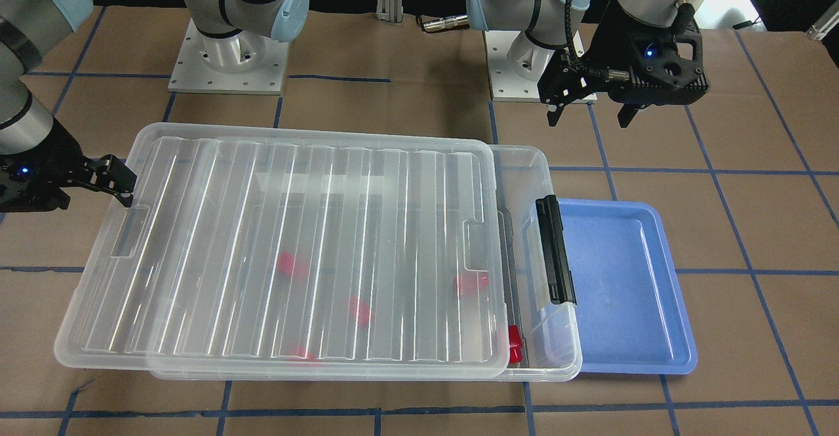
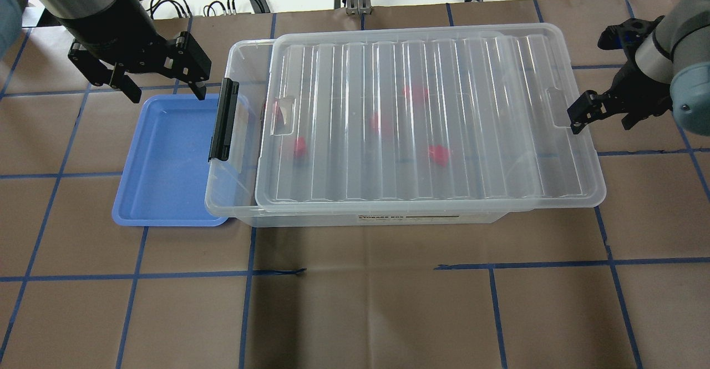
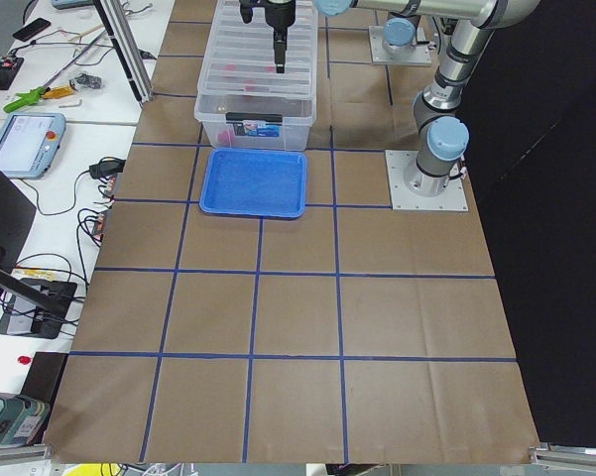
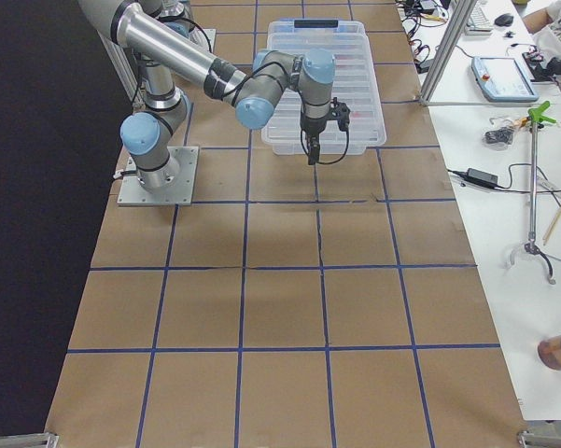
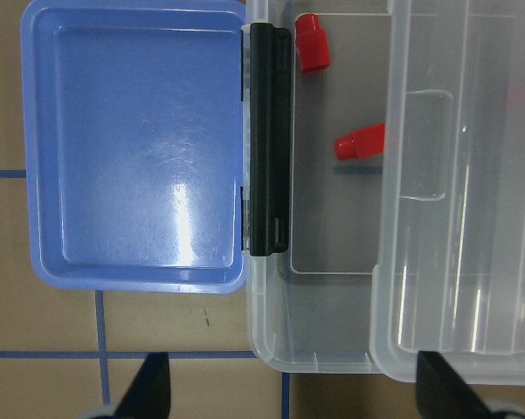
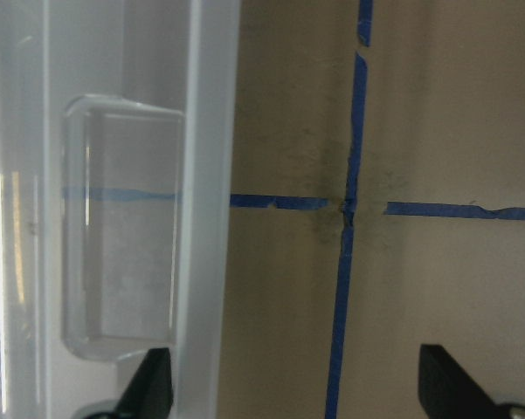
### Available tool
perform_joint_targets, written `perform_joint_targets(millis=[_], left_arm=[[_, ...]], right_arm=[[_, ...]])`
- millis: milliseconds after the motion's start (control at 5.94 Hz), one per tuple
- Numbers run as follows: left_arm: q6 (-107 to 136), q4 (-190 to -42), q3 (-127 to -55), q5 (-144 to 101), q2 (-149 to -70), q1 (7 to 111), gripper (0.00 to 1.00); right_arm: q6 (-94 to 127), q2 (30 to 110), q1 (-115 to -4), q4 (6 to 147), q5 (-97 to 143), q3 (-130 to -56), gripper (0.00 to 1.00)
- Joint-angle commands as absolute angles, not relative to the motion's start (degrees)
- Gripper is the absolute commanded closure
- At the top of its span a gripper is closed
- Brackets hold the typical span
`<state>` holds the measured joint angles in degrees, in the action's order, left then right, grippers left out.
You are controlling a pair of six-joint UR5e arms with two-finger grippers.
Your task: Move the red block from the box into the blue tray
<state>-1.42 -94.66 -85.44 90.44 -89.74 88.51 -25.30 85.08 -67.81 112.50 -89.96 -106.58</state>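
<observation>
Bare brown counter (image 2: 355, 302) up front, then the clear box (image 2: 355, 219), its ribbed lid (image 2: 499, 136) sitting offset toward 3 o'clock, so a narrow strip lies open at the clip end. That strip is the way in. The wrist view shows one red block (image 5: 360, 142) lying flat there and a second (image 5: 312, 42) tucked by the black clip (image 2: 222, 119), both glossy, boxy, with a narrower stub; more glow pink under the lid. At the box's 9 o'clock, touching it, is the blue tray (image 2: 166, 152), nothing in it. At the tray's 12 o'clock corner hangs the left pincer (image 2: 165, 92), fingers spread, empty. It should probably drop straight between clip and lid edge and close across the block's flat sides. Off at 3 o'clock the right pincer (image 2: 602, 122) is spread at the lid's end.
</observation>
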Motion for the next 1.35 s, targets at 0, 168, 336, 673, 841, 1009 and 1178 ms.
perform_joint_targets(millis=[0,168,336,673,841,1009,1178], left_arm=[[-1.5,-94.7,-85.5,90.4,-89.7,88.5,0.02],[-1.8,-94.7,-85.3,90.4,-90.0,88.4,0.02],[-10.2,-94.7,-85.5,90.4,-90.3,88.3,0.02],[-28.3,-94.7,-87.1,90.4,-91.6,88.9,0.02],[-33.6,-94.7,-87.2,90.4,-92.2,89.5,0.02],[-41.3,-94.7,-87.2,90.4,-92.4,89.8,0.02],[-55.0,-94.7,-87.4,90.5,-92.4,90.7,0.02]], right_arm=[[-29.7,85.1,-63.6,112.6,-91.7,-106.5,0.0],[-31.8,84.8,-61.6,113.0,-92.0,-106.4,0.0],[-34.3,84.5,-59.9,115.7,-92.1,-106.5,0.0],[-35.7,84.3,-56.5,116.2,-92.3,-106.4,0.0],[-35.6,84.3,-56.4,116.2,-93.2,-106.3,0.0],[-35.5,84.5,-56.4,116.1,-93.9,-106.0,0.0],[-34.9,85.3,-56.5,115.8,-94.7,-105.7,0.0]])
